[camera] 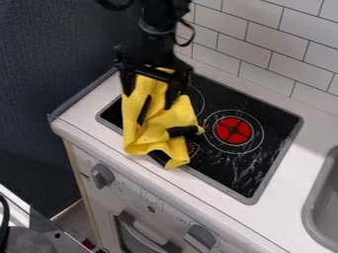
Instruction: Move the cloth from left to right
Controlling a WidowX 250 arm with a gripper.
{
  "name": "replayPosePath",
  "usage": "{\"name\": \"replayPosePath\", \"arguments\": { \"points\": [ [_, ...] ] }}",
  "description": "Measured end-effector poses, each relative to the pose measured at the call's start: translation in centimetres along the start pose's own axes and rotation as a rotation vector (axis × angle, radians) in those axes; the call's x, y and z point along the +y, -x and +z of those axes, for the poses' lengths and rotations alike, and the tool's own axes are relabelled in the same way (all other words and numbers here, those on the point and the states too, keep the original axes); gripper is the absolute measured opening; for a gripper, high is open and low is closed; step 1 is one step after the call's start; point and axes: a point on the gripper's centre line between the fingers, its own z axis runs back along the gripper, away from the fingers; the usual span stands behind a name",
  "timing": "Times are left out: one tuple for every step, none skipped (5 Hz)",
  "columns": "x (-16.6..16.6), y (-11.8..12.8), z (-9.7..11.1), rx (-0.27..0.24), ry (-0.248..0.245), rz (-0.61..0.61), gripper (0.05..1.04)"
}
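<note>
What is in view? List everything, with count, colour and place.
Cloth: 1, yellow, crumpled over the cooktop's left part
Cooktop: 1, black with grey rim, set in the countertop
Burner discs: 2 seen, red, one mid-cooktop, one partly behind the cloth
Countertop: 1, white, around the cooktop
Sink: 1, grey, right edge
Wall tiles: several, white, behind the cooktop
Knobs: 2, grey, on the white oven front
Backdrop: 1, dark blue, left
Robot arm: 1, black, from the top edge
Gripper: 1, black, fingers apart at the cloth's upper part
</note>
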Motion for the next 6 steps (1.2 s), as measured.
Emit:
{"name": "replayPosePath", "arguments": {
  "points": [
    [0.7,-2.2,-2.0,-0.012,-0.037,0.0,1.004],
    [0.6,-2.3,-5.1,0.055,0.012,0.009,1.004],
    [0.2,-2.4,-6.7,0.101,0.038,0.022,1.004],
    [-0.6,-2.7,-7.0,0.094,0.061,0.036,1.004],
    [-2.2,-2.6,-6.8,0.094,0.074,0.013,1.004],
    [-3.5,-2.1,-6.7,0.097,0.1,0.026,1.004]
  ]
}}
